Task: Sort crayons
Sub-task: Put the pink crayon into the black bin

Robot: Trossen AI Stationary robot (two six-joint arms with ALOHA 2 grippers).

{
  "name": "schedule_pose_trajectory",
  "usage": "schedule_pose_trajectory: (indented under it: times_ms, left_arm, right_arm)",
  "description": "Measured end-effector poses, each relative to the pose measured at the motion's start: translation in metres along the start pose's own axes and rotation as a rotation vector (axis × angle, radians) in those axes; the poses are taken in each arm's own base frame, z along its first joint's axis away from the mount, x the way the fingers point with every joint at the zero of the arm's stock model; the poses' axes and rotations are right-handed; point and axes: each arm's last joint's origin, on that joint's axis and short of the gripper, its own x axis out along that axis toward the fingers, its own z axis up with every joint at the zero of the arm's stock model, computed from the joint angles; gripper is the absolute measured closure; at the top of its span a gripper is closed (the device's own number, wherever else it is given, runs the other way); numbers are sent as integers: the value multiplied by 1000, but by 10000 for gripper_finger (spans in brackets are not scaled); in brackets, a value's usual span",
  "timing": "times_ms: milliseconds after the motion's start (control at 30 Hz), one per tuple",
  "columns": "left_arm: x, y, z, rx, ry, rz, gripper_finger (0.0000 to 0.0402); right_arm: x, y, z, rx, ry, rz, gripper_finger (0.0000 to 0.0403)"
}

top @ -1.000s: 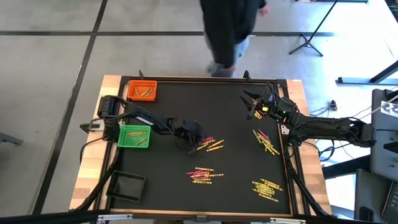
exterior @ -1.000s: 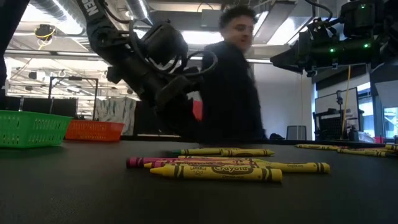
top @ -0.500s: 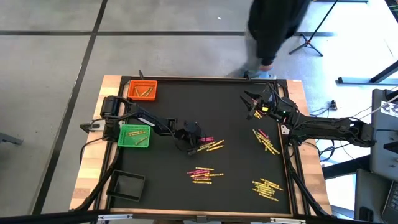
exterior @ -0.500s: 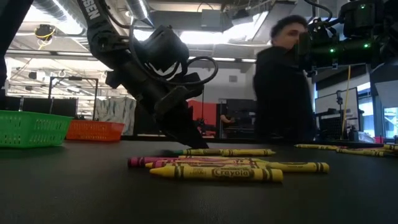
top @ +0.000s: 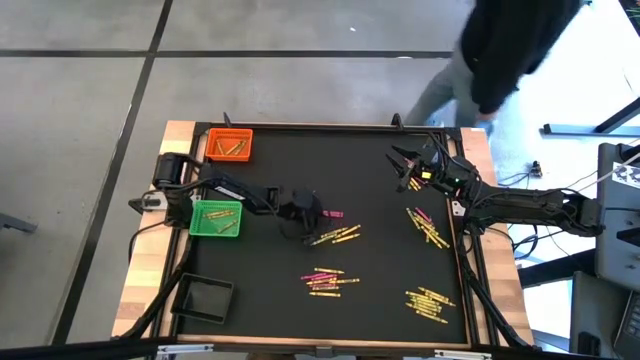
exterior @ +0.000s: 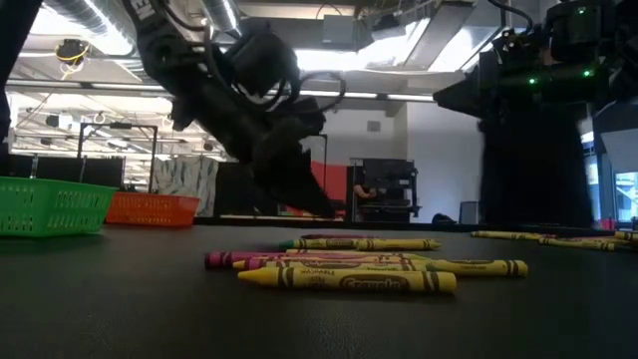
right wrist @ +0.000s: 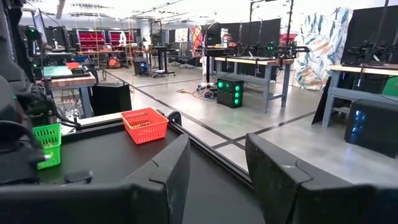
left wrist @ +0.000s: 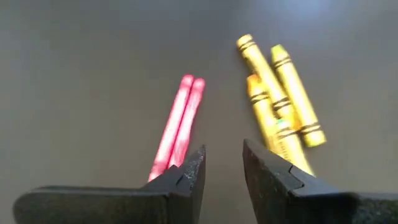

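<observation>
Crayons lie in loose groups on the black mat. Two pink ones [left wrist: 179, 119] and a few yellow ones [left wrist: 277, 93] lie side by side just ahead of my left gripper [left wrist: 222, 155]. That gripper is open above the mat at the table's middle [top: 303, 210] and slants down, with nothing between its fingers. Other groups of crayons lie near the front middle [top: 328, 282], at the right [top: 428, 228] and at the front right [top: 428, 303]. My right gripper [top: 405, 165] waits open and level at the far right, well above the mat.
An orange tray [top: 229, 145] with a few crayons stands at the far left. A green tray [top: 216, 218] sits near the left arm and a black tray [top: 203, 297] at the front left. A person [top: 510, 50] walks behind the table's far right corner.
My left gripper dipped its fingertips to the mat beside the pink crayons, then came back up a little. The pink crayons now lie slightly nearer the far edge, apart from the yellow ones. The person behind the table has walked from its middle toward the right.
</observation>
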Motion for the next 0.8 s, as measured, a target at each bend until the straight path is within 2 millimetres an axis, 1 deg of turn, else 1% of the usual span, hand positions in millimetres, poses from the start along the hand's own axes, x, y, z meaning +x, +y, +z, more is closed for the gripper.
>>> schedule_pose_trajectory:
  times_ms: [200,367,500,667,800]
  left_arm:
    - [3,9,-7,21,39,130,310]
    - [3,16,3,45,-57,167,310]
    - [3,30,7,24,-66,149,310]
    - [2,49,7,14,-41,76,310]
    - [1,58,6,28,-30,30,310]
  right_arm:
    - [0,0,0,0,-1,0,249]
    - [0,0,0,0,-2,0,249]
    - [0,0,0,0,-2,1,249]
    - [0,0,0,0,-2,0,249]
    - [0,0,0,0,-2,0,249]
